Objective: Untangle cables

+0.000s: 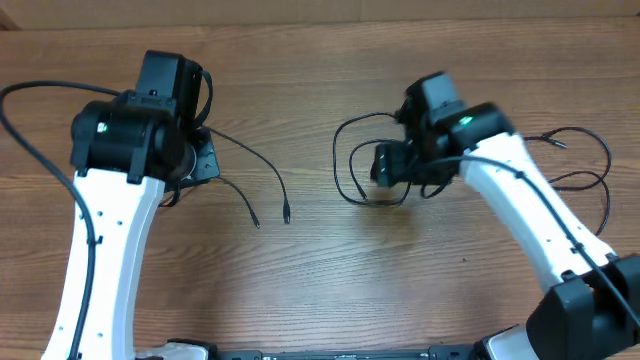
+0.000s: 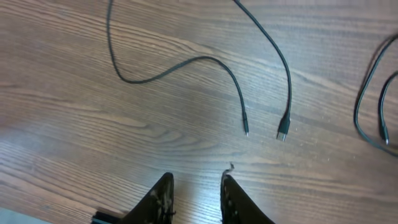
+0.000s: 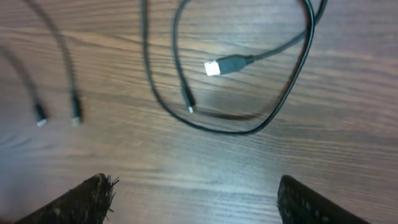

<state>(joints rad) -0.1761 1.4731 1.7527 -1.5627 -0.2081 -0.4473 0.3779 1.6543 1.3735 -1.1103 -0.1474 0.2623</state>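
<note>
Cables (image 3: pixel 227 64): loop just ahead of right gripper (image 3: pixel 193 193), nearer arm
Right jaws: wide apart, empty
Left gripper (image 2: pixel 194 186): slightly parted, empty

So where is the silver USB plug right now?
Right wrist view: the silver USB plug lies on the table inside a black cable loop, ahead of the open right pincer.

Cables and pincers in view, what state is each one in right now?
Left pincer: open, empty.
Right pincer: wide open, empty.
Thin-plug cable: free end lying loose.
Flat-plug cable: free end loose beside it, not touching.
USB cable: looped, strands crossing, ungripped.
</note>
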